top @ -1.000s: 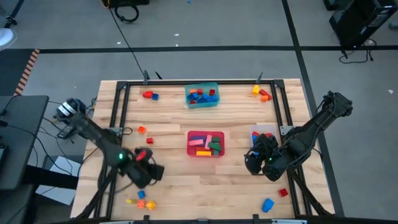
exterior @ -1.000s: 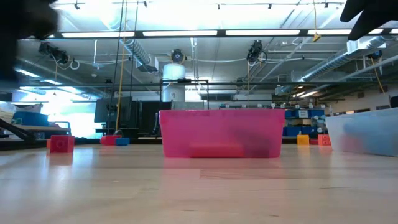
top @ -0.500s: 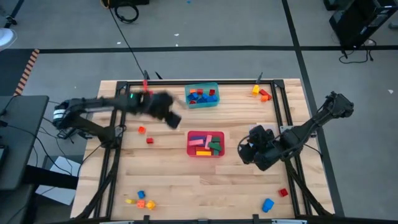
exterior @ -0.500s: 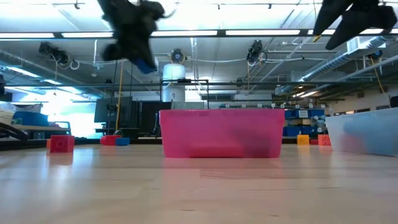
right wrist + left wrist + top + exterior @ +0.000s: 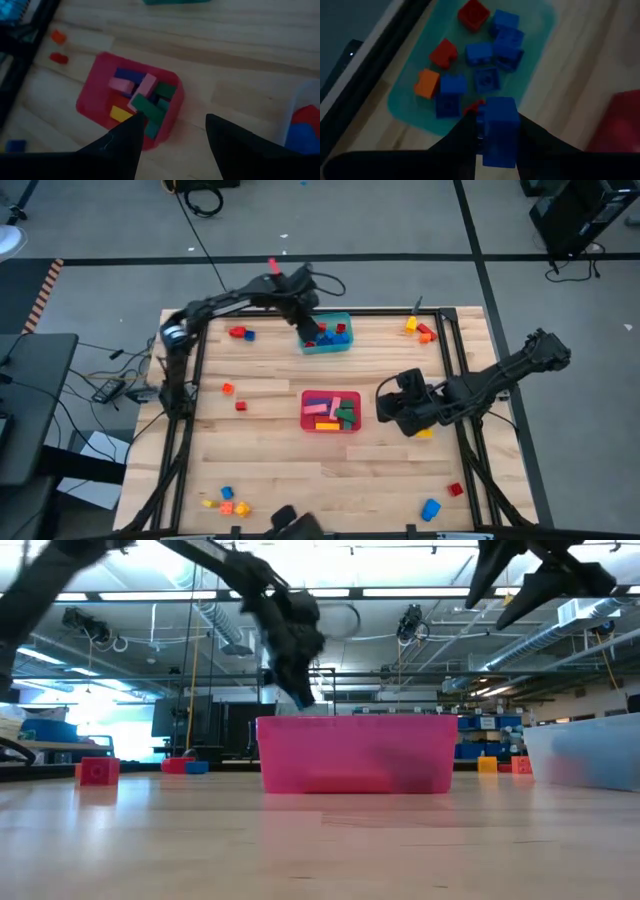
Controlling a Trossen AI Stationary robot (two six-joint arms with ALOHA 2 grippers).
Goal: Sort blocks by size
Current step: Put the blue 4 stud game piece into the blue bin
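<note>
- High view, wooden table (image 5: 280,470): largest thing in sight, black rail frame on it, both arms reaching in.
- Left arm stretches from the 9 o'clock edge up to 12 o'clock; left gripper (image 5: 308,330) hangs over the teal tub's near-left corner.
- Right arm comes in from 3 o'clock; right gripper (image 5: 172,131) hovers just right of the red tub, jaws apart, nothing between them.
- Red tub (image 5: 330,411) at table centre: longer bars in pink, green, yellow, blue.
- Teal tub (image 5: 325,333) at 12 o'clock: small blue, red and orange cubes.
- Clear tub (image 5: 422,393) at 3 o'clock, mostly hidden under the right arm.
- Loose blocks (image 5: 225,500) at 7 o'clock; more at 5, 9, 11 and 1 o'clock.
- Blue block (image 5: 499,130): clamped between the left gripper's fingers (image 5: 457,142), held above the teal tub.
</note>
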